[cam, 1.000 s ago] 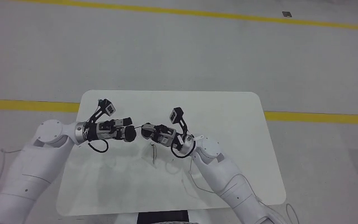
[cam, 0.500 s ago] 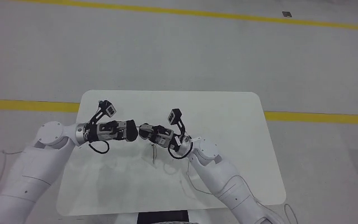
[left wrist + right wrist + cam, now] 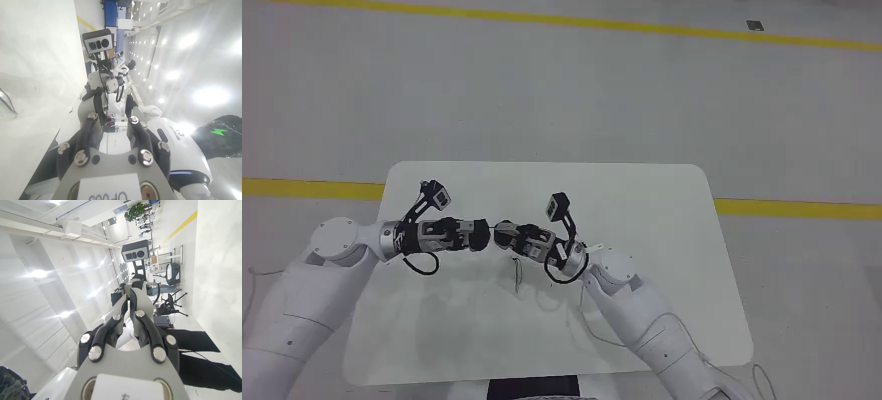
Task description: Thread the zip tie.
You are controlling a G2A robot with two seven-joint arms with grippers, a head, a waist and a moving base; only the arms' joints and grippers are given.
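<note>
Overhead, the left arm (image 3: 337,240) stretched from the far left over the white table (image 3: 662,200), with its wrist camera (image 3: 434,190) standing above the forearm. The left gripper (image 3: 483,236) hung over the table's left-centre part and pointed to the right. In the left wrist view the left gripper (image 3: 113,97) had its jaws parted. A clear gap lay between the two black fingers (image 3: 98,108), with nothing held there. Through the gap the other arm's gripper showed farther off.

Just to the right, nose to nose with it, was the right gripper (image 3: 502,234); from above it could not be told whether the two tips touched. In the right wrist view the right gripper (image 3: 130,295) had its jaws close together, leaving only a narrow slit, and no object could be made out in it.

Near the right gripper's tip, toward the left gripper, the zip tie (image 3: 518,279) showed as a short thin dark line. It could not be told whether it lay on the surface or touched the gripper. Beyond it the right arm (image 3: 617,270) ran back toward the table's near edge, below its own wrist camera (image 3: 560,207).
</note>
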